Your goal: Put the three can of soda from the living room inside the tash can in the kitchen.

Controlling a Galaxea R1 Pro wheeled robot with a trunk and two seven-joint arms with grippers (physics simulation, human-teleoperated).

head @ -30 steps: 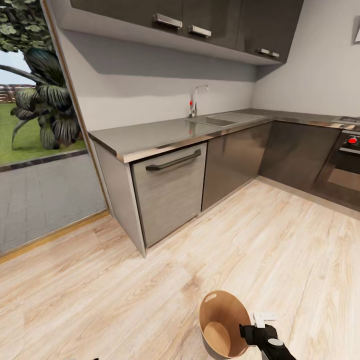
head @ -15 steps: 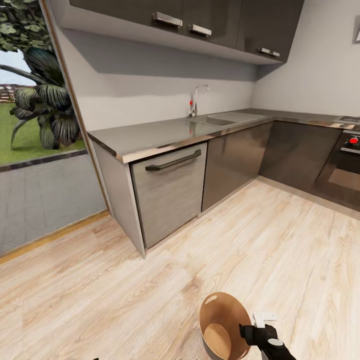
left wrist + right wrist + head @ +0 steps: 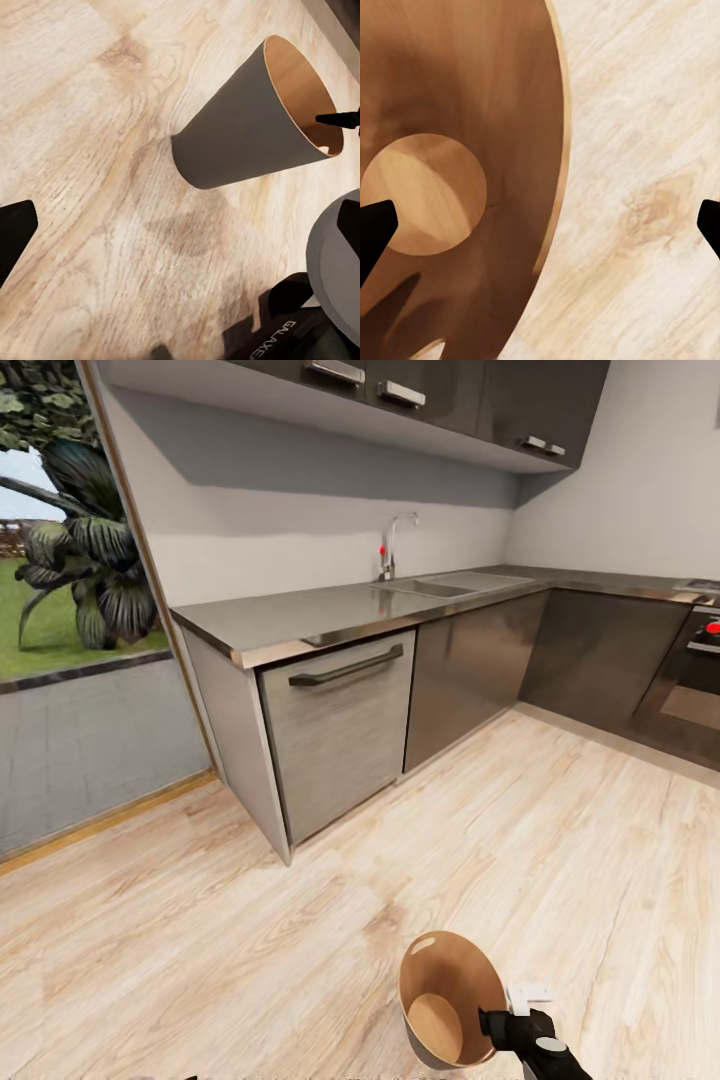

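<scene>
The wood floor (image 3: 300, 920) lies wide and open between the robot and the L-shaped counter (image 3: 300, 615), whose near corner ends beside a glass door (image 3: 80, 660) on the left. The cabinet fronts run right toward the oven (image 3: 690, 680). The bin (image 3: 450, 1000) is low in the head view, just left of the right gripper (image 3: 500, 1022); it tilts, its long axis leaning, mouth up and toward the camera. One finger (image 3: 334, 118) reaches over its rim, the jaws spread wide astride the wall. The left gripper (image 3: 180, 232) hangs wide apart above bare floor.
</scene>
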